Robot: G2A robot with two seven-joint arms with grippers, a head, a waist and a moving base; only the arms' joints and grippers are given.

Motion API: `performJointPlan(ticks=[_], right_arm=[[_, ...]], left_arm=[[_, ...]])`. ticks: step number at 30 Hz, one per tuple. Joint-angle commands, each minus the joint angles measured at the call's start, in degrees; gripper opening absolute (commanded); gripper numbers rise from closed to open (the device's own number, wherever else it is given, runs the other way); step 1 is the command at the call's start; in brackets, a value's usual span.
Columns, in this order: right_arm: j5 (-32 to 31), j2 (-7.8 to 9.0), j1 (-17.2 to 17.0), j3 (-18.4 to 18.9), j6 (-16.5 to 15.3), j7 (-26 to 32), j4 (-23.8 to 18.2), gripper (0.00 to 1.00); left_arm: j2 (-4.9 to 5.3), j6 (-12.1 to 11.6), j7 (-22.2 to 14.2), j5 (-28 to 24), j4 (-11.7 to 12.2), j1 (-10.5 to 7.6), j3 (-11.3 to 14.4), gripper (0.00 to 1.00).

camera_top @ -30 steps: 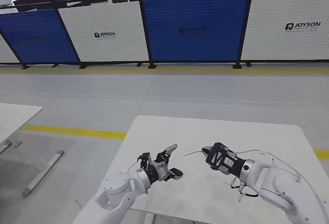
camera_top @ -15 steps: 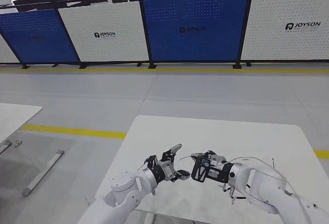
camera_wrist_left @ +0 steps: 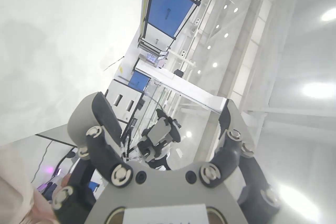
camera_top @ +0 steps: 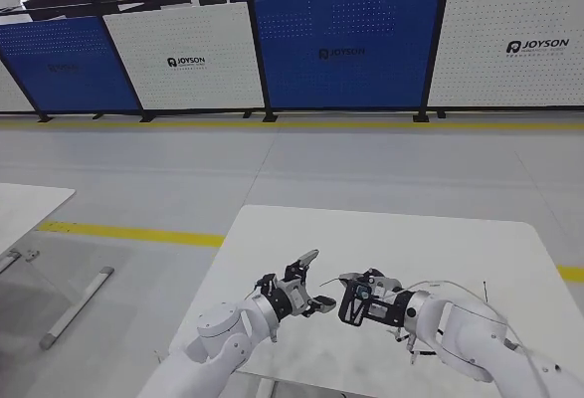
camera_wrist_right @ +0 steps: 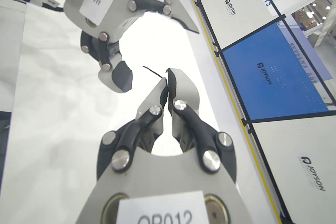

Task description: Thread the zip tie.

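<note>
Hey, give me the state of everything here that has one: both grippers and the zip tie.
left gripper: open, holding nothing.
right gripper: shut on the zip tie.
zip tie: pinched, thin end poking out toward the left gripper, not touching it.

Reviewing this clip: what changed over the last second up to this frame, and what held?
The right gripper swung in over the table toward the left gripper, closing most of the gap, nearly all of it in the first half second. The left gripper edged slightly toward it. Nothing was grasped or released. Unchanged: the zip tie is pinched in the right gripper, and the left gripper is open.
</note>
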Motion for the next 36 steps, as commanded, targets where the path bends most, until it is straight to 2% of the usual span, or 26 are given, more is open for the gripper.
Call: performJointPlan(ticks=[1,11,16,17,18,20,21,22,27,36], right_arm=[[-1.1,0.09,-0.2,0.3,0.0,0.7,-0.8,0.00],[-1.8,0.34,-0.3,0.6,0.0,0.5,-1.4,0.00],[-1.8,0.34,-0.3,0.6,0.0,0.5,-1.4,0.00],[-1.8,0.34,-0.3,0.6,0.0,0.5,-1.4,0.00],[-1.8,0.34,-0.3,0.6,0.0,0.5,-1.4,0.00],[-1.8,0.34,-0.3,0.6,0.0,0.5,-1.4,0.00],[-1.8,0.34,-0.3,0.6,0.0,0.5,-1.4,0.00],[-1.8,0.34,-0.3,0.6,0.0,0.5,-1.4,0.00],[-1.8,0.34,-0.3,0.6,0.0,0.5,-1.4,0.00],[-1.8,0.34,-0.3,0.6,0.0,0.5,-1.4,0.00]], left_arm=[[-0.11,0.5,1.0,0.1,0.2,-0.44,0.3,1.00],[-0.14,0.6,1.2,0.8,0.2,-0.60,0.5,1.00],[-0.27,0.5,-0.2,0.7,0.7,-0.80,0.9,1.00],[-0.28,0.9,-0.5,0.5,0.7,-0.80,1.0,0.49],[-0.29,1.1,-0.6,0.3,0.8,-0.84,0.9,0.31],[-0.30,1.1,-0.4,0.1,0.7,-0.80,0.9,0.22],[-0.31,1.1,-0.2,-0.1,0.6,-0.79,0.9,0.03],[-0.32,1.1,0.0,-0.3,0.6,-0.78,1.0,0.00],[-0.27,1.1,0.1,-2.4,0.9,-1.03,1.8,0.01],[0.51,1.1,0.6,-4.1,1.0,-1.85,2.8,0.00]])
